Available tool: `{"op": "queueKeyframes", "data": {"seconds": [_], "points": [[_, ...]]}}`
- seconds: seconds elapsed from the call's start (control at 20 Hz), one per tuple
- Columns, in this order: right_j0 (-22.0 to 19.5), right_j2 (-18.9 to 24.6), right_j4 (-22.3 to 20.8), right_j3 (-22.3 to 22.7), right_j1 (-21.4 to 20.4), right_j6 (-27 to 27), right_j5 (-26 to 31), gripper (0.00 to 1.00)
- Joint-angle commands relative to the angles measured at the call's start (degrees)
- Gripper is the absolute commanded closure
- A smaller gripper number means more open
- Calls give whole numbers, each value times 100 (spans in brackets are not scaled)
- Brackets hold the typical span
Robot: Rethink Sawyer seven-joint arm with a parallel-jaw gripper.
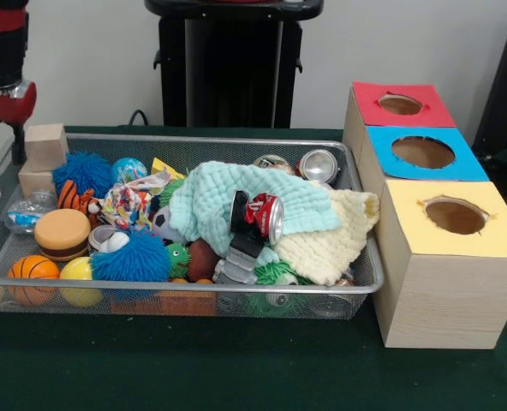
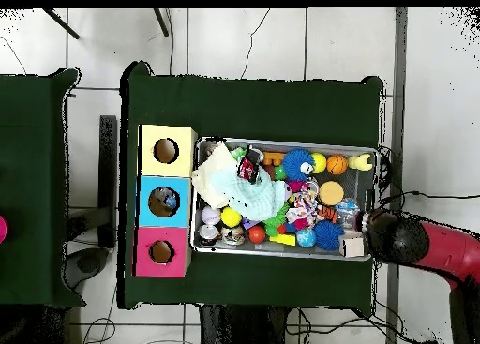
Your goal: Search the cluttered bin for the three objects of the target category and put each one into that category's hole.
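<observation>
The silver wire-mesh bin (image 1: 236, 289) lies on the green table, full of toys, balls, cloths and cans; it also shows in the overhead view (image 2: 281, 142). The blue-topped box with its round hole (image 1: 422, 152) stands just right of the bin, between the red and yellow boxes, and shows in the overhead view (image 2: 164, 201). A red can (image 1: 266, 216) lies on a mint cloth (image 1: 206, 201). Two silver cans (image 1: 319, 165) lie at the bin's far corner near the boxes. My arm's end (image 1: 5, 81) hangs over the bin's far left corner (image 2: 386, 235); the gripper itself is hard to make out.
The red-topped hole (image 1: 400, 104) is behind the blue one and the yellow-topped hole (image 1: 455, 216) in front. A cream cloth (image 1: 335, 235) drapes by the bin's right wall. Wooden blocks (image 1: 44, 145), blue spiky balls (image 1: 132, 257) and an orange basketball (image 1: 32, 276) fill the left half.
</observation>
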Motion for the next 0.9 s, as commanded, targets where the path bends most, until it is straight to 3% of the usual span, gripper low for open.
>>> {"op": "queueKeyframes", "data": {"seconds": [0.05, 0.2, 0.45, 0.9], "points": [[242, -244, 359, 759, 84, 1247, -324, 0], [251, -227, 584, 906, -111, 1103, -157, 0], [363, -311, 704, 716, 213, 1137, -341, 0], [300, -379, 976, 555, 158, 709, 124, 0]]}}
